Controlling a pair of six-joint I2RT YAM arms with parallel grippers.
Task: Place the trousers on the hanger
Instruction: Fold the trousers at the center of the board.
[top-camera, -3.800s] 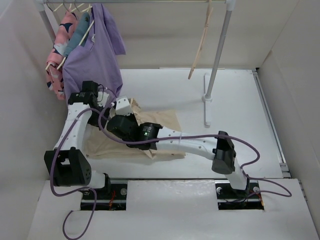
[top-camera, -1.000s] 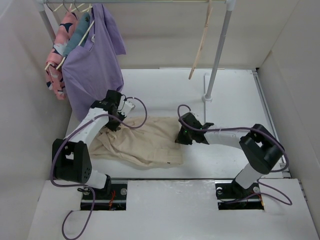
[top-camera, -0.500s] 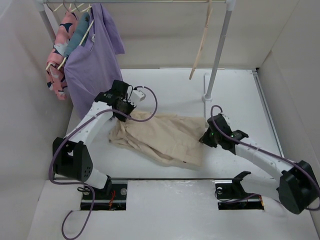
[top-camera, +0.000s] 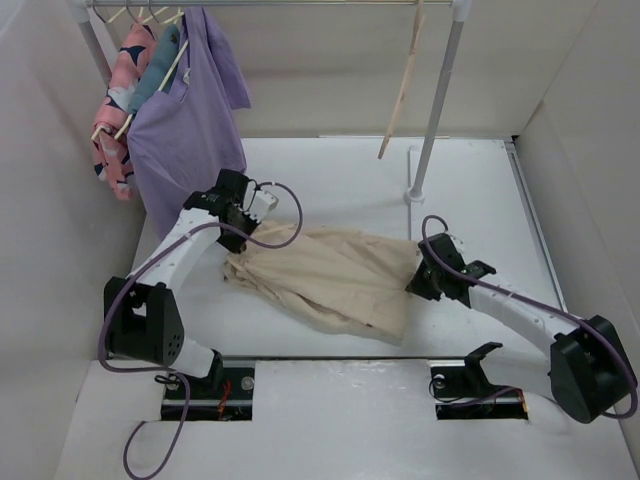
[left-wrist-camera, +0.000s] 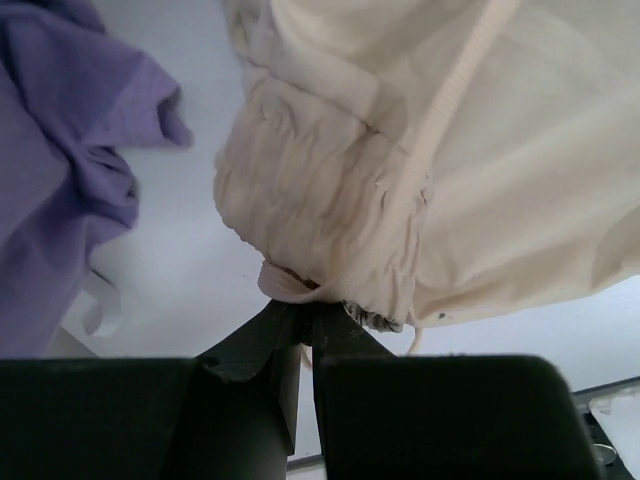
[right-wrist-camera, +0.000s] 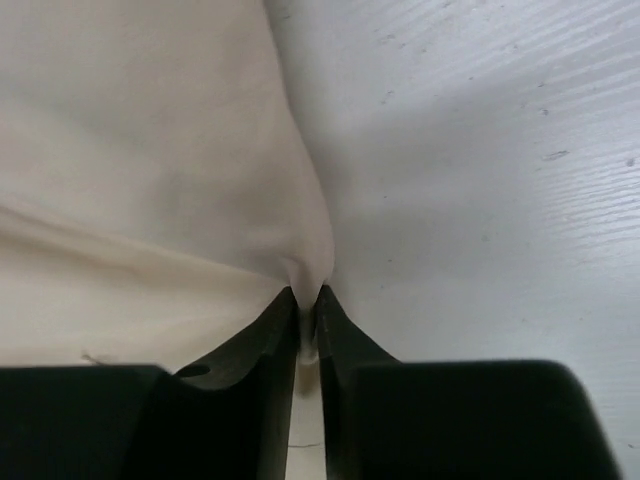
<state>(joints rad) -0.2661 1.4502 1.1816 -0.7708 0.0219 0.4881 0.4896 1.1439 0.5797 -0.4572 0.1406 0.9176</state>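
The beige trousers (top-camera: 330, 275) lie spread out on the white table, stretched between my two grippers. My left gripper (top-camera: 242, 240) is shut on the gathered waistband at their left end; the left wrist view shows the bunched elastic cloth (left-wrist-camera: 330, 200) pinched at the fingertips (left-wrist-camera: 305, 305). My right gripper (top-camera: 415, 276) grips the right edge, and in the right wrist view a fold of cloth (right-wrist-camera: 150, 180) sits pinched between the nearly closed fingers (right-wrist-camera: 307, 295). The thin pale hanger (top-camera: 400, 95) hangs from the rail at the back, apart from both grippers.
A purple shirt (top-camera: 190, 130) hangs at the back left, close behind my left gripper, and shows in the left wrist view (left-wrist-camera: 60, 180). A pink patterned garment (top-camera: 115, 110) hangs beside it. The rack's pole (top-camera: 438, 110) and foot (top-camera: 413, 215) stand at the back right. Walls enclose the table.
Over the last second my right gripper dragged the trousers' edge to the right, spreading them out. My left gripper shifted to the right. The right fingers look slightly less tight.
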